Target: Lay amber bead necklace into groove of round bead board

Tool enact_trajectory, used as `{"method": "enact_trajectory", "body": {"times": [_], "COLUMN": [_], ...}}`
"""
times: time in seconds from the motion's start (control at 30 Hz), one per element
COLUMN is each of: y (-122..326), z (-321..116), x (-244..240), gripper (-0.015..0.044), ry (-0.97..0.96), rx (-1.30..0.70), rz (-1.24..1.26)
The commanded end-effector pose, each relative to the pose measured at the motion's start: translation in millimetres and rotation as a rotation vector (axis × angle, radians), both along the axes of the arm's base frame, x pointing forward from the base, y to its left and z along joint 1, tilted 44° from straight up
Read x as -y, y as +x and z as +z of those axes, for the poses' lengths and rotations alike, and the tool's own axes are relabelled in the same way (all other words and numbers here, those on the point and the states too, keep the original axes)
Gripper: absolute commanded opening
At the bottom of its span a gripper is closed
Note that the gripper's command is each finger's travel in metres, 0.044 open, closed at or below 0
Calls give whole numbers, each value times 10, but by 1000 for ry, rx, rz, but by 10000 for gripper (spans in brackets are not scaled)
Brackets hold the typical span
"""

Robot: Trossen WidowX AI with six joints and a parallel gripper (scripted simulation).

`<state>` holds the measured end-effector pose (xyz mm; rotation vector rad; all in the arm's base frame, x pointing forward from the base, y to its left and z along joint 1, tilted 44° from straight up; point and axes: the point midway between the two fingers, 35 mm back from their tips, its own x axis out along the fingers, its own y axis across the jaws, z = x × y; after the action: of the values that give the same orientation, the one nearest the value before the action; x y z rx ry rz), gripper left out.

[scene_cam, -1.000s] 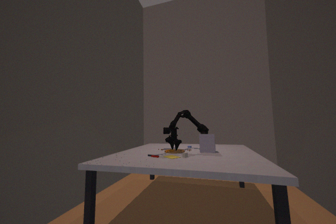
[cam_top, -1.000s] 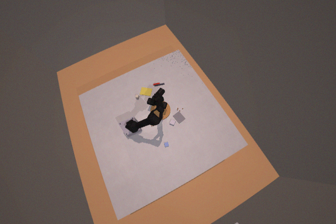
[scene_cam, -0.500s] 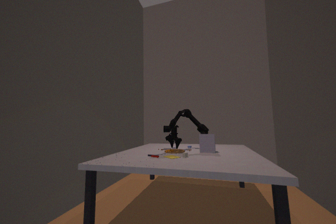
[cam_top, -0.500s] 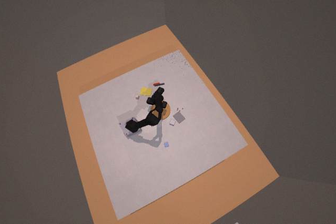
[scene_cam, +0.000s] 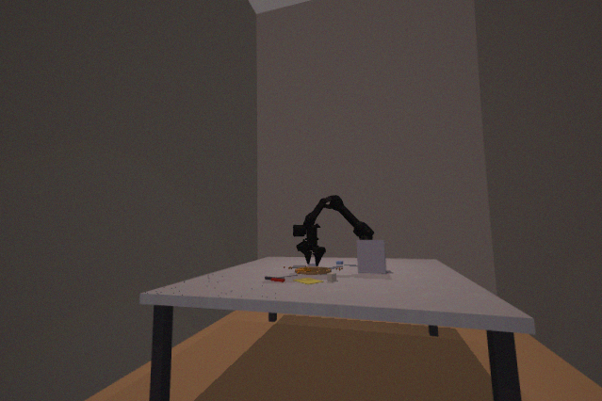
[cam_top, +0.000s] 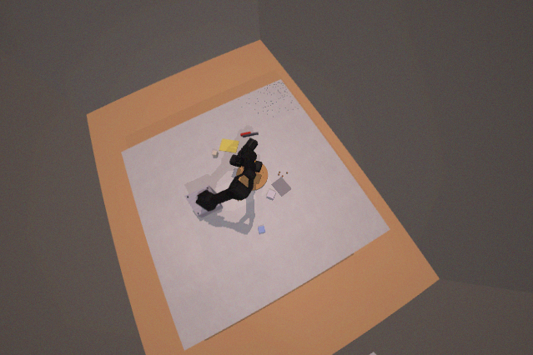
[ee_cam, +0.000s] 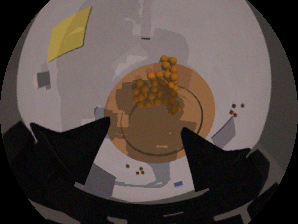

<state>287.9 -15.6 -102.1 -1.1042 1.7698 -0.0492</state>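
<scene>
Looking down from the top view, the black arm reaches out over the round bead board on the table; a yellow sheet and a red-and-dark tool lie near it, and the arm hides much of the board.

Over to the exterior view, and the end effector points straight down just above the board, its fingers apart; whether the tips touch anything, this angle cannot tell.

On to the wrist view, and here is the heart of it: the fingers stand wide open with nothing between them; the amber bead necklace sits bunched on the far side of the board, a short tail of beads poking past the rim, and the ring groove runs mostly bare, so the laying looks barely begun.

The step in hand seems to be picking a spot to grip; best to centre the open fingers on a loose run of beads, come down gently, close lightly, then draw it round the groove a little at a time; a deep grab at the heap could drag the whole clump, or push more beads over the rim.
</scene>
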Motion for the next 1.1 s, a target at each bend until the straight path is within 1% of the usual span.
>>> {"method": "enact_trajectory", "body": {"times": [0.0, 0.97, 1.07], "y": [-3, -3, 101], "z": [0, 0, -27], "x": [-6, -6, -54], "gripper": [440, 440, 361], "ry": [3, 3, 1], "rx": [1, 1, 22], "rz": [-5, -5, -27]}}
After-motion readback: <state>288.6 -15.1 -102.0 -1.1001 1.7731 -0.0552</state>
